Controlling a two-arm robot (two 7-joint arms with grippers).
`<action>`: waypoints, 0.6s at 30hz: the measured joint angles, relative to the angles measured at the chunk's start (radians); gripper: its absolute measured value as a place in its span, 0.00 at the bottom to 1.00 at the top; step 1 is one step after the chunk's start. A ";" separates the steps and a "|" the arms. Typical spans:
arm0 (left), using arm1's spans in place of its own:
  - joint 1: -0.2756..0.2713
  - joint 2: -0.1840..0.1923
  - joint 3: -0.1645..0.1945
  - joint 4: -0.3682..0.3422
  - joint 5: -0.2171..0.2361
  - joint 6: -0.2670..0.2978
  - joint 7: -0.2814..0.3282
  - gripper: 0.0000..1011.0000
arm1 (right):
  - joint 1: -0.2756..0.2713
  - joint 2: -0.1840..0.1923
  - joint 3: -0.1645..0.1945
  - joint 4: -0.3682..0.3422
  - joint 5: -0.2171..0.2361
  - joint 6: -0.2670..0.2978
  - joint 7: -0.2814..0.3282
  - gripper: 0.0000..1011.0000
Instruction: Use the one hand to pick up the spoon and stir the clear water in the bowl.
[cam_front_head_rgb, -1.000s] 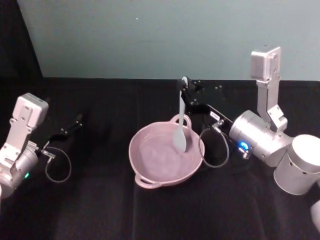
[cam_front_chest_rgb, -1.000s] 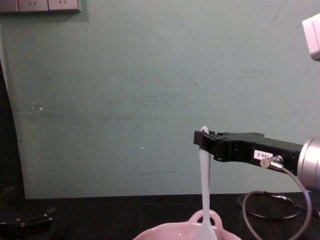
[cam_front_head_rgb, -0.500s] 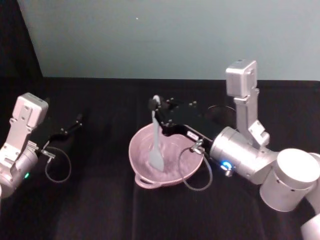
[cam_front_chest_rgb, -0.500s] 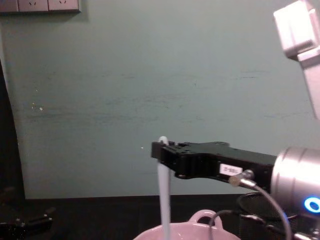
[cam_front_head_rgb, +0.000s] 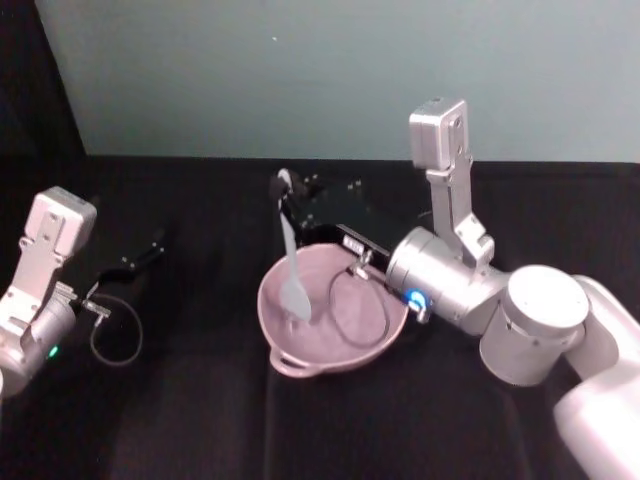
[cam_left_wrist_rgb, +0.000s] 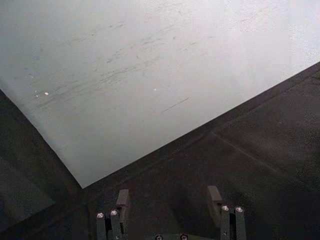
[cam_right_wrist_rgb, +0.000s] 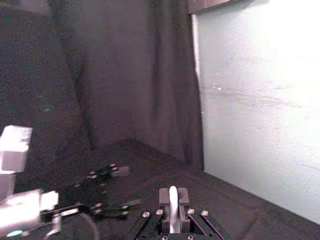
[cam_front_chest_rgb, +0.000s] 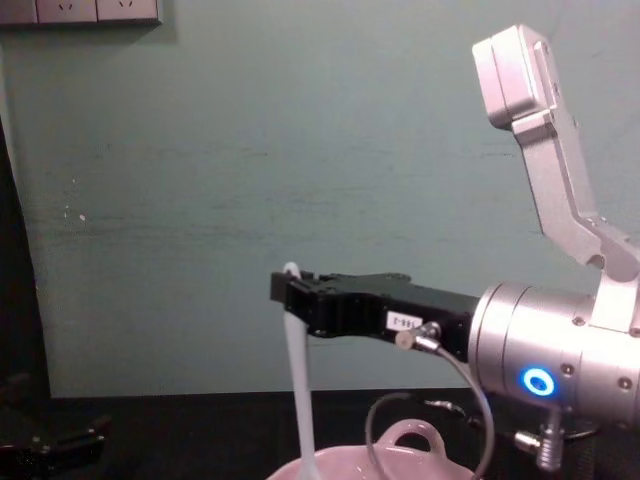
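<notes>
The pale pink bowl (cam_front_head_rgb: 273, 332) sits mid-table, and its loop handle (cam_front_chest_rgb: 412, 437) peeks up at the bottom of the chest view. My right gripper (cam_front_head_rgb: 287, 192) reaches over the bowl's far left rim and is shut on the top of the white spoon (cam_front_head_rgb: 289, 248). The spoon hangs nearly upright, its scoop down inside the left part of the bowl. From the chest, the spoon (cam_front_chest_rgb: 298, 385) drops from the right gripper (cam_front_chest_rgb: 289, 292) into the bowl. In the right wrist view the spoon's handle (cam_right_wrist_rgb: 172, 210) is pinched between the fingers. My left gripper (cam_front_head_rgb: 148, 246) rests open at the far left.
The right arm's silver wrist (cam_front_head_rgb: 440, 275) with its blue light hangs over the bowl's right side, and its cable loop (cam_front_head_rgb: 350, 300) dangles above the bowl. Black cloth (cam_front_head_rgb: 180, 400) covers the table. A pale green wall (cam_front_head_rgb: 300, 70) stands behind.
My right gripper has carried the spoon leftwards, sweeping the scoop from the bowl's right side to its left side. The left arm has stayed still.
</notes>
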 joint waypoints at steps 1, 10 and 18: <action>0.000 0.000 0.000 0.000 0.000 0.000 0.000 1.00 | 0.005 -0.002 0.003 0.010 0.000 -0.003 -0.001 0.11; 0.000 0.000 0.000 0.000 0.000 0.000 0.000 1.00 | 0.021 0.015 0.062 0.053 0.001 -0.015 -0.025 0.11; 0.000 0.000 0.000 0.000 0.000 0.000 0.000 1.00 | -0.026 0.053 0.107 -0.003 0.007 -0.007 -0.045 0.11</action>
